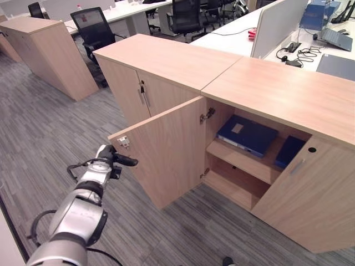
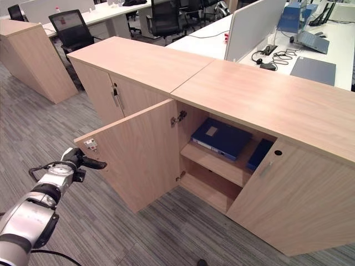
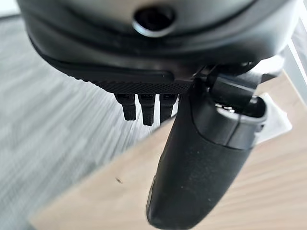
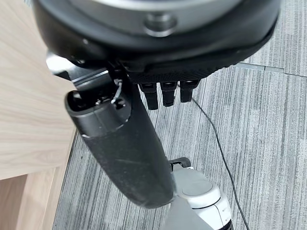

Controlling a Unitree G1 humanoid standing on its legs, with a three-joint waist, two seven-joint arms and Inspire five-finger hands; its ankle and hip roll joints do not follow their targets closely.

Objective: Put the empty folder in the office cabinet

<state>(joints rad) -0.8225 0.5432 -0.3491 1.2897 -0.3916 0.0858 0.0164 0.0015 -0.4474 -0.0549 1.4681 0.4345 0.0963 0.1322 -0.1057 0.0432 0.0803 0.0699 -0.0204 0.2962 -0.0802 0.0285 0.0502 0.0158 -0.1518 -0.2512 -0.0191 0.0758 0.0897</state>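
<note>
Left hand (image 1: 113,157) was at free edge of open left door (image 1: 161,149) of office cabinet (image 1: 277,94); thumb extended toward panel, fingers straight and relaxed, nothing held. Right hand (image 4: 144,72) hung low beside cabinet side, fingers straight, empty. Blue folder (image 1: 247,134) lay flat on upper shelf (image 1: 244,160); second blue folder (image 1: 289,151) just beside it, partly hidden by right door (image 1: 308,194). Which one task meant: unclear. Judged placing done, closing step in hand. Next move likely called for pushing left door shut.
</note>
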